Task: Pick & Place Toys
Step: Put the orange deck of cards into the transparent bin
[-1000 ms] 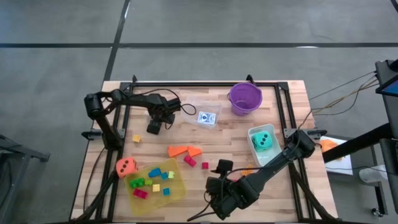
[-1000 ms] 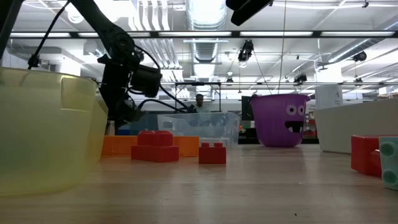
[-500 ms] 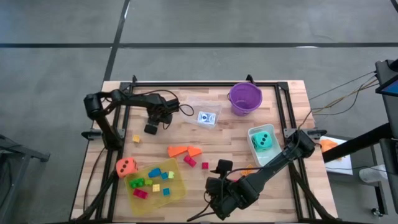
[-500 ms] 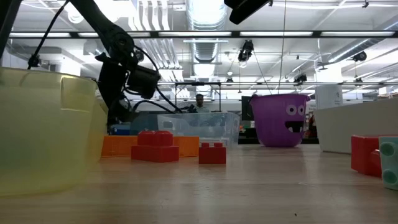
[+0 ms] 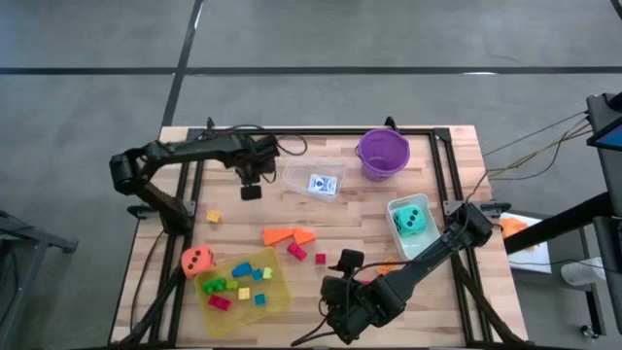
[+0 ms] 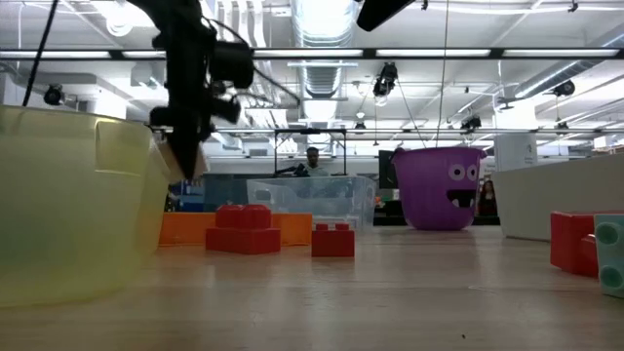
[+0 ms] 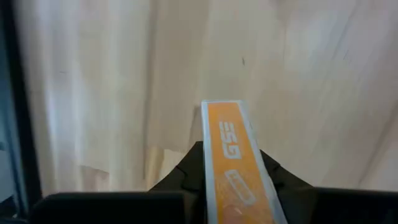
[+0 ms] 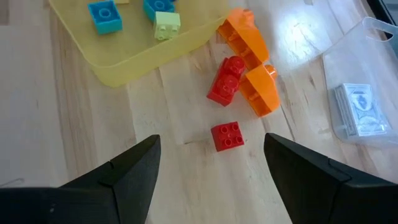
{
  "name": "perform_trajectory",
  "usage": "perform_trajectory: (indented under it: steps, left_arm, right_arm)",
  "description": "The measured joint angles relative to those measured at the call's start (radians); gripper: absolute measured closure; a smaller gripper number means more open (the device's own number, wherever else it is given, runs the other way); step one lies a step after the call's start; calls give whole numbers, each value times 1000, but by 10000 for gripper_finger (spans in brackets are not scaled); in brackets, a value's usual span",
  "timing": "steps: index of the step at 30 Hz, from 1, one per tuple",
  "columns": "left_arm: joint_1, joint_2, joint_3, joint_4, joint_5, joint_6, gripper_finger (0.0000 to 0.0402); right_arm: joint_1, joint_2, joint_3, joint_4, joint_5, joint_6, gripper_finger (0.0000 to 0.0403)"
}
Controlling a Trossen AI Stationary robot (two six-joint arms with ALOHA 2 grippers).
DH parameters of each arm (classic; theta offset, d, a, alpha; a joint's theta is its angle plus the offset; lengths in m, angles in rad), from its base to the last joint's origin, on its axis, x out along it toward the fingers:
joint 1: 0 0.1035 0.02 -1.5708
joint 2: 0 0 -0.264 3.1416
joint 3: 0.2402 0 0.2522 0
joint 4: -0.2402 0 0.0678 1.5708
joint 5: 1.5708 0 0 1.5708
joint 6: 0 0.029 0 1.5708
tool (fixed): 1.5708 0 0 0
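Up went the left gripper (image 5: pixel 251 191), lifted clear of the table with its fingers clamped on an orange card pack (image 7: pixel 233 163), beside the clear tub (image 5: pixel 316 178); right gripper (image 8: pixel 211 171) waited wide open over red bricks (image 8: pixel 226 79).

orange card pack (image 7: pixel 231 163) held above table

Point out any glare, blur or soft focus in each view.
Right wrist view: bright glare on the wood beside the orange wedges. Low view: near yellow tray looms soft. Left wrist view: table blurred, card pack sharper. High view: evenly lit.
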Motion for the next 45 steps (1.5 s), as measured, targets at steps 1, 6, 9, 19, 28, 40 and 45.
perform_trajectory:
  steps: [1, 6, 9, 19, 28, 40, 45]
  left_arm:
    - [-1, -17, 10, 1, 0, -21, 352]
    - [-22, -104, 49, 6, 9, -109, 352]
    - [-56, -160, 55, 54, 55, -161, 352]
    - [-167, -236, 58, 269, 98, -305, 352]
    - [-172, -235, 58, 336, 98, -356, 352]
    - [-172, -220, -9, 720, 113, -444, 352]
    - [-172, -116, 12, 742, 114, -438, 352]
  right_arm:
    - [0, 0, 3, -1, 0, 5, 119]
    - [0, -6, 7, -10, 53, 56, 119]
    - [0, -20, 7, -42, 83, 111, 119]
    - [4, -37, 6, -316, 158, 417, 119]
    - [6, -37, 4, -418, 159, 536, 119]
    - [9, -59, -12, -537, 137, 720, 119]
    - [9, -72, -38, -536, 134, 731, 119]
